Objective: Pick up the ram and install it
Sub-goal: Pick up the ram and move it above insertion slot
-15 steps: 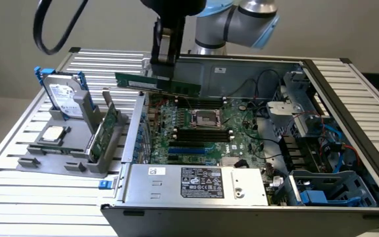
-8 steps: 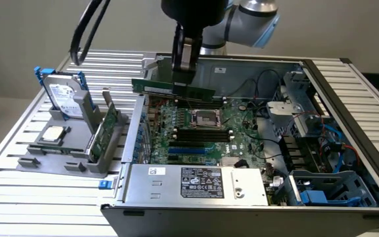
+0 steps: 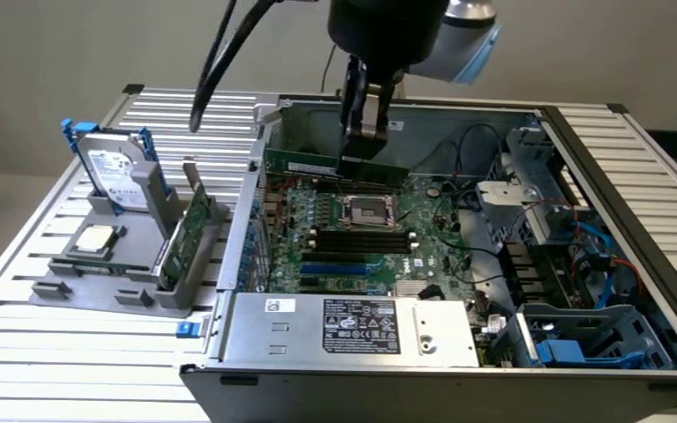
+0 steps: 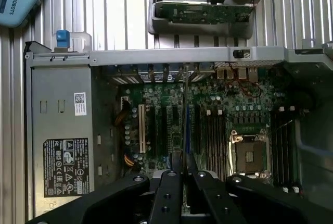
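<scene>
Slatted tabletop point(image 3: 33, 352) under an open computer case point(image 3: 621, 185), laid flat with the motherboard point(image 3: 439, 256) facing up. Mid-carry, by the look of it: off its stand, not yet seated. Black slots point(image 3: 362, 236) beside the processor socket, bare and waiting. Claw point(image 3: 356, 163) clamped on the ram point(image 3: 303, 164), held level above the board's far edge, roughly parallel to those slots and clear of them. Calls for centring squarely over one slot, keeping level, before any straight push down.
</scene>
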`<state>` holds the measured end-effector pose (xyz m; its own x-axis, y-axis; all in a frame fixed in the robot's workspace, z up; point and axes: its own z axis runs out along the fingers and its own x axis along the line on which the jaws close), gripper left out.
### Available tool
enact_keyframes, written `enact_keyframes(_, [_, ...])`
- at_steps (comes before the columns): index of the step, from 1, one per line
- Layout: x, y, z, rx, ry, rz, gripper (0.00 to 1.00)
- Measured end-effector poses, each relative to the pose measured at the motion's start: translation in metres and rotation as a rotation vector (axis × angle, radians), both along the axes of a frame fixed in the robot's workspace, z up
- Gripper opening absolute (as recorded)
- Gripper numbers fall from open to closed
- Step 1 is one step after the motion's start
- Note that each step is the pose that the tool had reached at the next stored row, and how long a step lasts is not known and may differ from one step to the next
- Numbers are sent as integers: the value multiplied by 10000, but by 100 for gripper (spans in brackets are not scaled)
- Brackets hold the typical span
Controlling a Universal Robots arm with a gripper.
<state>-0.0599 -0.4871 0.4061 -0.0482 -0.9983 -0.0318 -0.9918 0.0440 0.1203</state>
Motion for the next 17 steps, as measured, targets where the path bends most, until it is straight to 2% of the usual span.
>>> enact_keyframes(8, [219, 86, -143, -1, -2, 47, 14])
enact_keyframes(10, [230, 100, -168, -1, -33, 80, 14])
enact_keyframes(14, [235, 126, -209, -1, -155, 192, 14])
enact_keyframes(16, [255, 159, -237, -1, -174, 211, 14])
enact_keyframes(17, [280, 190, -255, -1, -175, 210, 14])
